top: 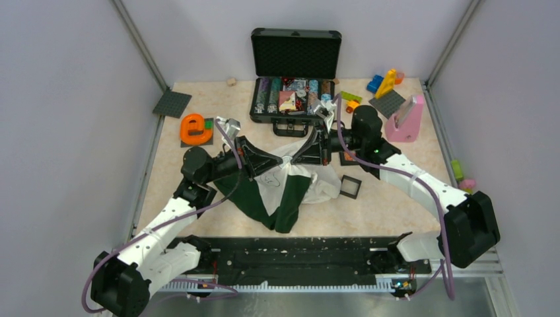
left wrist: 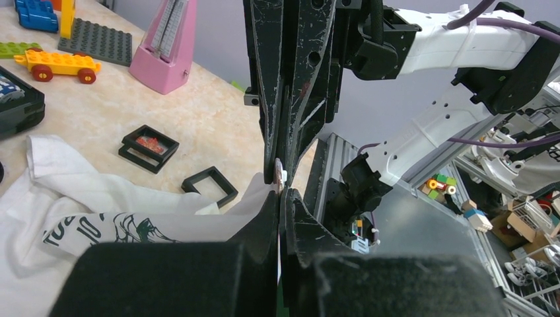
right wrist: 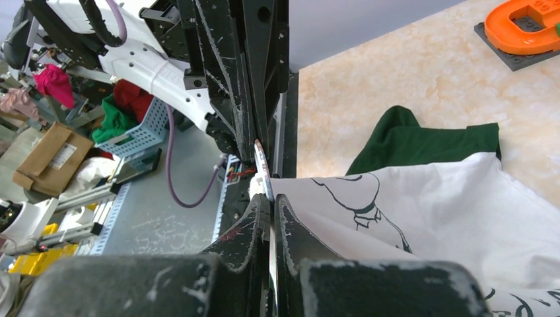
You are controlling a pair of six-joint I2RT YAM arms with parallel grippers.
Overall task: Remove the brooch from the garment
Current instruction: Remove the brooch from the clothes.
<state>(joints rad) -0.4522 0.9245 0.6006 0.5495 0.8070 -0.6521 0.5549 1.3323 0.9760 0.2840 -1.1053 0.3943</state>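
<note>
The left pincer (left wrist: 279, 195) is closed on a raised fold of the white shirt (right wrist: 429, 218), the right pincer (right wrist: 271, 199), closed too, meets it tip to tip, and the brooch I cannot make out between those tips.

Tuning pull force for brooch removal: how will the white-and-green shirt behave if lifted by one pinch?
Probably floppy: the shirt lies crumpled in folds, so it should drape rather than hold shape. Likely light, since the cloth looks thin. It may slide on the smooth table when tugged.
</note>
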